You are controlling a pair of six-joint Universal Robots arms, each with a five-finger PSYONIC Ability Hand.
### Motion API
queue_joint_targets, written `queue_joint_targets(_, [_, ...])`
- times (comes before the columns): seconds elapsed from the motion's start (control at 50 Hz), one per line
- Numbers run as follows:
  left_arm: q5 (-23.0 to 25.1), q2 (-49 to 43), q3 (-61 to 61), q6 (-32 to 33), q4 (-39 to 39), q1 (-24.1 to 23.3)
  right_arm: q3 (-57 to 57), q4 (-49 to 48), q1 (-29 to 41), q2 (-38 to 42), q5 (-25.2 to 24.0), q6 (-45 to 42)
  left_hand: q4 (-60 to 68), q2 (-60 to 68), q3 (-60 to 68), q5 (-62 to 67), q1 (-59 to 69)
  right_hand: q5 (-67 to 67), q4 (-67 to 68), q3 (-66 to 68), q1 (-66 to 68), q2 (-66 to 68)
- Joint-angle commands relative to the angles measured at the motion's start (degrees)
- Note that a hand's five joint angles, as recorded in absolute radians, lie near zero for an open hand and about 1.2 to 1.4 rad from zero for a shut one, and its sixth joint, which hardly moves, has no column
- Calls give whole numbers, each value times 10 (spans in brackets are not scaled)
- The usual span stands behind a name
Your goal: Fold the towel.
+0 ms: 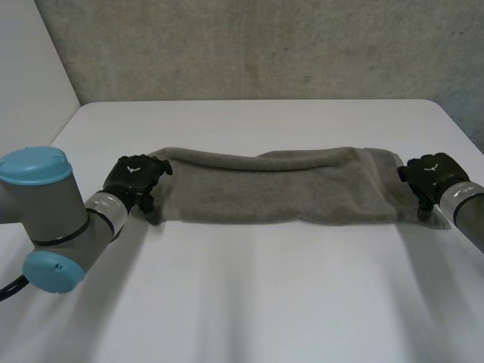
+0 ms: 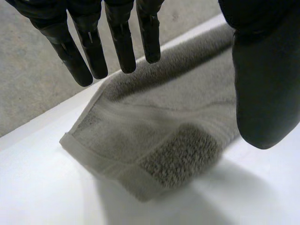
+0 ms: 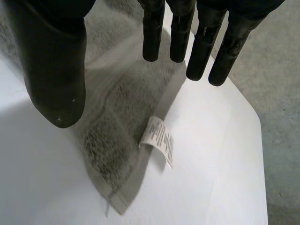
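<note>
At 9 o'clock of the towel [image 1: 280, 189] the left hand [image 1: 134, 178] hung with fingers [image 2: 123, 47] straight, spread from the thumb, pinching nothing. The towel lay stretched across the tabletop [image 1: 265, 302]. At 3 o'clock the right hand [image 1: 429, 174] mirrored it, fingers [image 3: 152, 37] open, probably both poised to seize the ends.

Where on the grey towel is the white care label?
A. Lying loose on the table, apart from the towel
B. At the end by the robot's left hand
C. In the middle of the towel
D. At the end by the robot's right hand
D: the right wrist view shows the care label sticking out from the edge of the towel, near the corner that lies below the right hand.
</note>
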Motion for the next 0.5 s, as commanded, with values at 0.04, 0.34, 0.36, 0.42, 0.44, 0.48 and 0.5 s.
queue_joint_targets(0.04, [-3, -27, 20, 43, 1, 1, -7, -1, -8, 30, -5, -28, -46, -51, -38, -129, -45, 8, -10, -16, -21, -23])
queue_joint_targets(0.34, [-3, -67, 53, 46, 0, 1, -18, -7, -9, 55, -14, -26, 21, 16, 30, -61, 23, 72, 54, 48, 43, 41])
queue_joint_targets(0.36, [-3, -72, 58, 46, -1, 1, -18, -7, -9, 55, -14, -26, 33, 28, 41, -50, 34, 72, 54, 48, 43, 41])
queue_joint_targets(0.42, [-3, -81, 66, 50, -3, 1, -22, -8, -9, 61, -14, -26, 85, 80, 93, 2, 86, 84, 66, 59, 55, 53])
queue_joint_targets(0.44, [-3, -81, 66, 50, -3, 1, -23, -8, -9, 64, -14, -25, 85, 80, 93, 3, 87, 97, 79, 73, 68, 66])
queue_joint_targets(0.48, [-3, -88, 70, 59, -7, 1, -26, -8, -9, 68, -14, -26, 109, 103, 117, 26, 110, 122, 104, 98, 94, 91])
queue_joint_targets(0.5, [-3, -88, 71, 59, -7, 1, -29, -8, -9, 74, -14, -25, 109, 104, 117, 26, 110, 154, 136, 130, 125, 123])
